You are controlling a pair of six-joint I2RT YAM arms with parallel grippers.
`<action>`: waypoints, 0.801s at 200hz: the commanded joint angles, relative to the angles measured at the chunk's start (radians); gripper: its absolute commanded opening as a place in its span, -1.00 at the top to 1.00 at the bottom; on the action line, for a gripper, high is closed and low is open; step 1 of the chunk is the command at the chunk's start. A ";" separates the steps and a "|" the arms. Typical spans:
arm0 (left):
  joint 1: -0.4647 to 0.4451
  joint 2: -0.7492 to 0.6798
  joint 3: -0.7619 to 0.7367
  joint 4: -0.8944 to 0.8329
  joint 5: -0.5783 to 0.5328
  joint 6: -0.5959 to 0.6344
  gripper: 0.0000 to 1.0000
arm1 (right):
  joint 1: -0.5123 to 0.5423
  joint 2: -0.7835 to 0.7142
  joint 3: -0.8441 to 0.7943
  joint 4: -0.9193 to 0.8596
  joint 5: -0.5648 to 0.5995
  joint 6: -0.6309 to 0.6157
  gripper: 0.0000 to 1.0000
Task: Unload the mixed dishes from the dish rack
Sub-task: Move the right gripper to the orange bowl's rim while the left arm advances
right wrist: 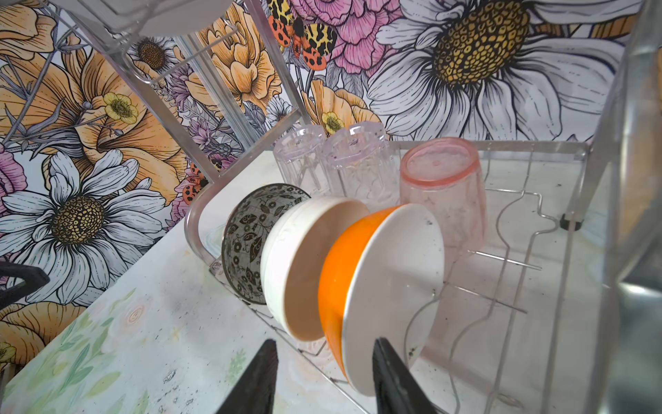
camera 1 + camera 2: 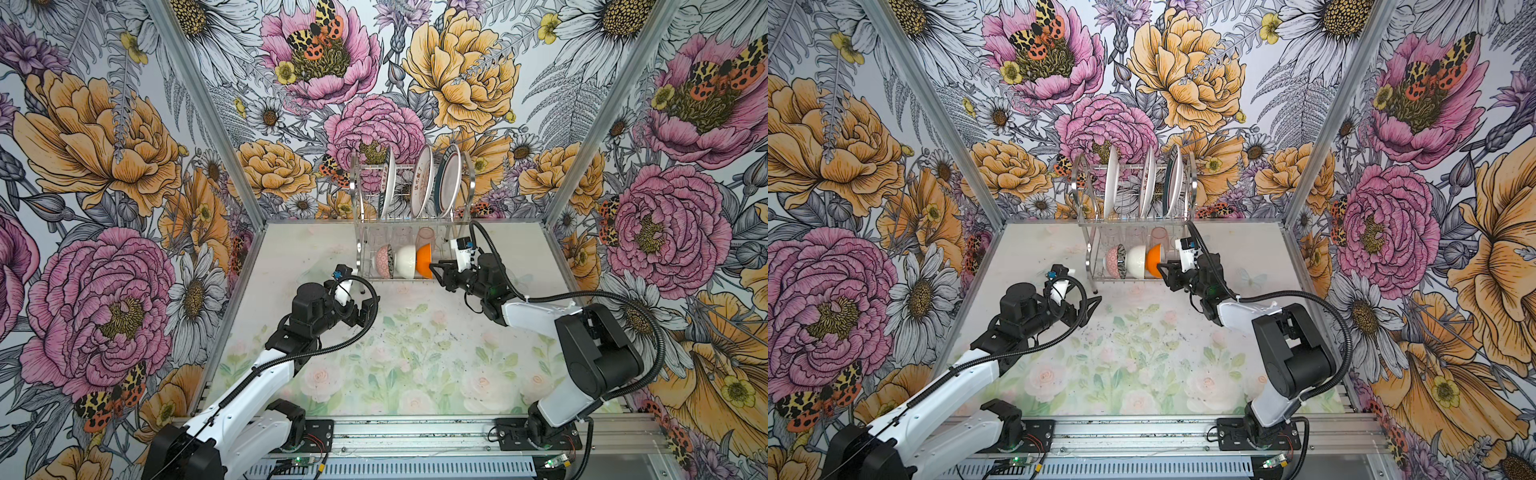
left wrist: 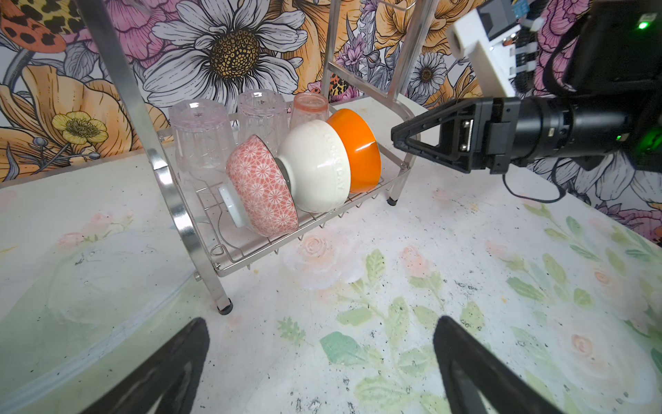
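Plates (image 2: 424, 183) three, bowls (image 3: 315, 168) three, cups (image 1: 358, 161) seemingly three

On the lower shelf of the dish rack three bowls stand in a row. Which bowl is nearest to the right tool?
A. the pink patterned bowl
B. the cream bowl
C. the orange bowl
C: in a top view the orange bowl ends the row on the side of the right tool, and in the right wrist view the jaws stand on either side of its rim.
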 commanded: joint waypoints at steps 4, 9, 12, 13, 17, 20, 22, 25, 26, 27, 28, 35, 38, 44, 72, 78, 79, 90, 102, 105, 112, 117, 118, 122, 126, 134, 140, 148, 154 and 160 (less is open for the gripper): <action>-0.007 0.008 -0.017 0.029 -0.008 -0.007 -0.98 | 0.009 0.036 0.047 0.064 0.025 0.021 0.09; -0.008 0.012 -0.016 0.030 -0.010 -0.008 -0.98 | 0.009 0.041 0.051 0.064 0.027 0.021 0.09; -0.009 0.013 -0.016 0.031 -0.010 -0.008 -0.98 | 0.009 0.048 0.053 0.065 0.030 0.021 0.09; -0.008 0.013 -0.016 0.032 -0.010 -0.008 -0.98 | 0.009 0.049 0.053 0.065 0.031 0.021 0.09; -0.008 0.016 -0.014 0.031 -0.008 -0.007 -0.98 | 0.009 0.056 0.056 0.067 0.030 0.022 0.09; -0.011 0.019 -0.014 0.031 -0.007 -0.008 -0.98 | 0.009 0.061 0.058 0.070 0.031 0.022 0.09; -0.010 0.020 -0.014 0.031 -0.006 -0.007 -0.98 | 0.009 0.064 0.059 0.071 0.030 0.024 0.10; -0.010 0.023 -0.013 0.032 -0.002 -0.008 -0.98 | 0.009 0.068 0.061 0.072 0.030 0.024 0.10; -0.011 0.024 -0.013 0.032 -0.004 -0.008 -0.98 | 0.009 0.069 0.061 0.073 0.029 0.024 0.10; -0.011 0.025 -0.013 0.032 -0.005 -0.008 -0.98 | 0.009 0.071 0.061 0.074 0.028 0.024 0.10; -0.011 0.024 -0.013 0.033 -0.004 -0.009 -0.98 | 0.009 0.073 0.062 0.074 0.027 0.024 0.10; -0.013 0.029 -0.011 0.031 -0.003 -0.007 -0.98 | 0.009 0.083 0.065 0.079 0.027 0.026 0.10; -0.015 0.030 -0.010 0.031 -0.004 -0.006 -0.98 | 0.009 0.087 0.067 0.080 0.026 0.026 0.10; -0.017 0.033 -0.011 0.031 -0.002 -0.004 -0.98 | 0.009 0.092 0.070 0.079 0.026 0.026 0.10; -0.026 0.042 -0.005 0.022 0.004 0.011 -0.98 | 0.009 0.122 0.092 0.079 0.010 0.031 0.10; -0.028 0.044 -0.003 0.019 0.004 0.013 -0.98 | 0.009 0.129 0.096 0.079 0.005 0.033 0.10; -0.028 0.045 -0.002 0.019 0.005 0.011 -0.98 | 0.009 0.130 0.097 0.079 0.004 0.034 0.10; -0.029 0.047 0.002 0.014 0.007 0.016 -0.98 | 0.009 0.140 0.104 0.082 0.002 0.034 0.10; -0.029 0.048 0.002 0.011 0.008 0.018 -0.98 | 0.009 0.152 0.106 0.093 -0.006 0.036 0.10; -0.030 0.047 0.001 0.011 0.008 0.018 -0.98 | 0.009 0.154 0.108 0.098 -0.009 0.038 0.10; -0.032 0.048 0.000 0.011 0.009 0.019 -0.98 | 0.009 0.162 0.111 0.105 -0.016 0.043 0.10; -0.031 0.047 0.000 0.010 0.009 0.017 -0.98 | 0.008 0.168 0.113 0.110 -0.021 0.046 0.10; -0.031 0.046 0.000 0.010 0.009 0.017 -0.98 | 0.008 0.169 0.114 0.111 -0.022 0.047 0.10; -0.031 0.045 -0.002 0.008 0.006 0.017 -0.98 | 0.007 0.174 0.115 0.114 -0.024 0.050 0.10; -0.031 0.044 0.000 0.007 0.008 0.016 -0.98 | 0.007 0.179 0.118 0.117 -0.028 0.053 0.11; -0.032 0.042 0.000 0.002 0.008 0.016 -0.98 | 0.006 0.188 0.121 0.121 -0.036 0.058 0.12; -0.033 0.041 0.004 -0.002 0.005 0.018 -0.98 | 0.004 0.194 0.122 0.131 -0.041 0.064 0.13; -0.034 0.038 0.006 -0.008 0.007 0.018 -0.98 | 0.002 0.205 0.125 0.149 -0.049 0.075 0.13; -0.036 0.035 0.007 -0.011 0.005 0.019 -0.98 | 0.001 0.214 0.127 0.160 -0.055 0.084 0.14; -0.034 0.033 0.009 -0.013 0.005 0.021 -0.98 | 0.001 0.220 0.132 0.173 -0.062 0.092 0.15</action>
